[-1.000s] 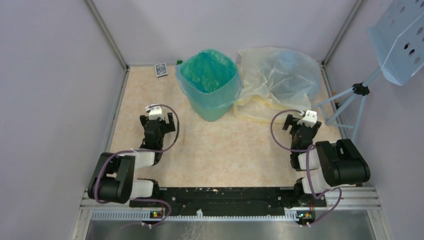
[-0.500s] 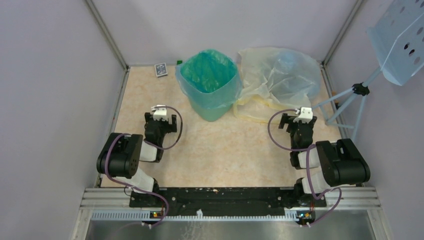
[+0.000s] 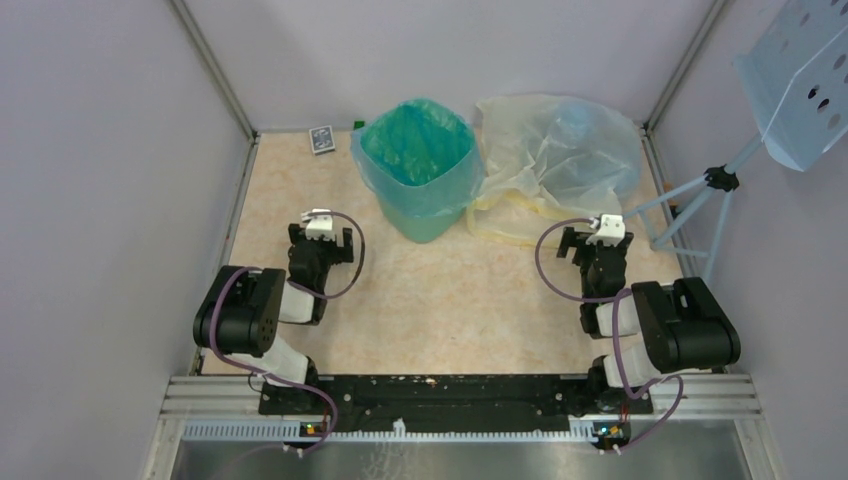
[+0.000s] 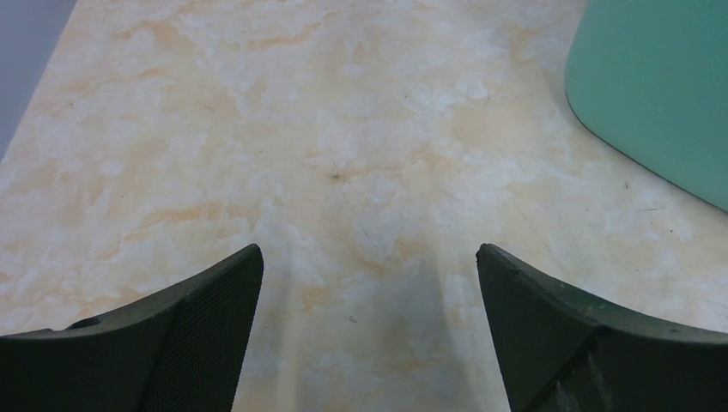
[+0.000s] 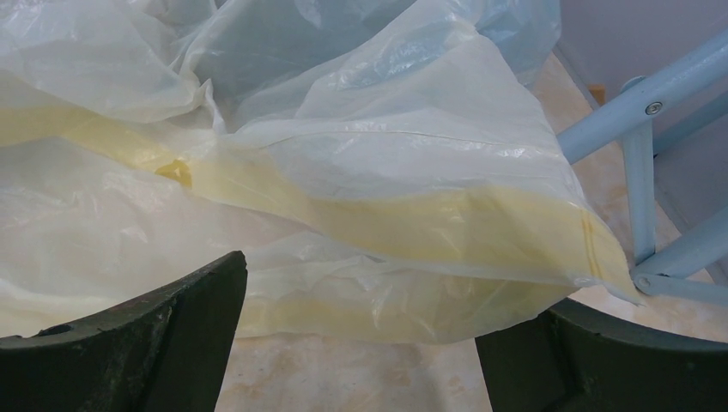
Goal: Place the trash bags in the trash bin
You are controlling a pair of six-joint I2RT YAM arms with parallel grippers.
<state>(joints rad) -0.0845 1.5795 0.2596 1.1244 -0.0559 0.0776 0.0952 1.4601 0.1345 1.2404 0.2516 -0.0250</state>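
Note:
The green trash bin (image 3: 418, 170) stands at the back middle of the table, with a light blue bag lining it and folded over its rim. To its right lies a heap of trash bags (image 3: 555, 155), pale yellowish with a light blue one on top. My left gripper (image 3: 320, 240) is open and empty over bare table, near and left of the bin; the bin's wall (image 4: 661, 94) shows at the upper right of the left wrist view. My right gripper (image 5: 378, 287) is open, low at the near edge of the yellowish bag (image 5: 386, 223), whose hem lies between the fingers.
A small dark card box (image 3: 321, 139) lies at the back left. A blue tripod (image 3: 715, 200) with a perforated panel (image 3: 800, 80) stands at the right; its legs (image 5: 640, 172) are close beside the bags. Walls enclose the table.
In the first half second the left arm's elbow swung forward and the right gripper shifted slightly left. Nothing has moved since. Both grippers stayed open.

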